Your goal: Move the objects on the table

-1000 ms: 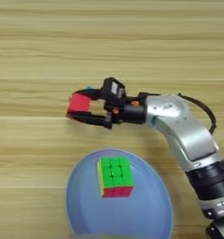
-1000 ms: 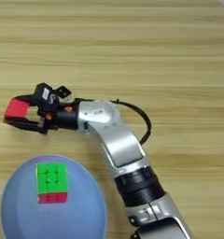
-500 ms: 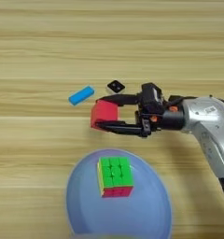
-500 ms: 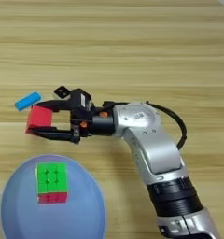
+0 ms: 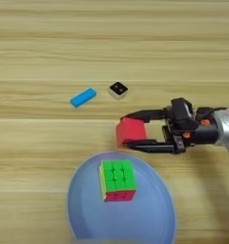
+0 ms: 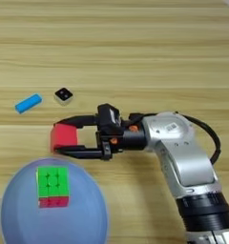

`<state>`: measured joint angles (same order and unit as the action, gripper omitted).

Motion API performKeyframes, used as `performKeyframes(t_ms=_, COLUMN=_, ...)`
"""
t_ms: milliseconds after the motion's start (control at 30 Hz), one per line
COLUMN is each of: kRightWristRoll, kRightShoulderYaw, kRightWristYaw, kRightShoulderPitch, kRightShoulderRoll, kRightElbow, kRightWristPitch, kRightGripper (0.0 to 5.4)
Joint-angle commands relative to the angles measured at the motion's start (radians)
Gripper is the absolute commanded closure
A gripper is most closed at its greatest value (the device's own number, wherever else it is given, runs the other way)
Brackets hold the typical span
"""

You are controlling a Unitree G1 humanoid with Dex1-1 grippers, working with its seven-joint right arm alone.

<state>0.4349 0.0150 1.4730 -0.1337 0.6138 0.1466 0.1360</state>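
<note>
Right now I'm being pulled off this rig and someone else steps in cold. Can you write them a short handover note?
Right gripper: shut on the red cube, one finger each side, just beyond the far rim of the blue plate.
Puzzle cube, green on top with a red side: already resting on the plate.
Blue bar and white block with black dotted top: lying apart on the table, beyond the gripper, untouched.
Done: the puzzle cube looks placed.
Left: set the red cube down, probably on the plate, then likely the bar and the block.
</note>
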Motion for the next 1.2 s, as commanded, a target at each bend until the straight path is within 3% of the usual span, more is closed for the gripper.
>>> performKeyframes(t_ms=33, kRightWristRoll=0.028, kRightShoulderYaw=-0.057, kRightWristYaw=0.008, kRightShoulderPitch=-0.016, kRightShoulderRoll=0.065, kRightElbow=0.027, kRightWristPitch=-0.047, kRightGripper=3.03)
performKeyframes(t_ms=267, kRightWristRoll=0.051, kRightShoulderYaw=-0.106, kRightWristYaw=0.068, kRightShoulderPitch=0.054, kRightShoulderRoll=0.118, kRightElbow=0.028, kRightWristPitch=-0.056, kRightGripper=3.03)
performKeyframes(t_ms=500, kRightWristRoll=0.019, kRightShoulderYaw=-0.111, kRightWristYaw=0.128, kRightShoulderPitch=0.120, kRightShoulderRoll=0.161, kRightElbow=-0.012, kRightWristPitch=-0.106, kRightGripper=3.03)
performKeyframes(t_ms=800, kRightWristRoll=-0.091, kRightShoulderYaw=-0.030, kRightWristYaw=0.103, kRightShoulderPitch=0.139, kRightShoulderRoll=0.156, kRightElbow=-0.084, kRightWristPitch=-0.217, kRightGripper=3.03)
performKeyframes(t_ms=1200, kRightWristRoll=-0.156, kRightShoulderYaw=0.070, kRightWristYaw=0.098, kRightShoulderPitch=0.135, kRightShoulderRoll=0.148, kRightElbow=-0.121, kRightWristPitch=-0.276, kRightGripper=3.03)
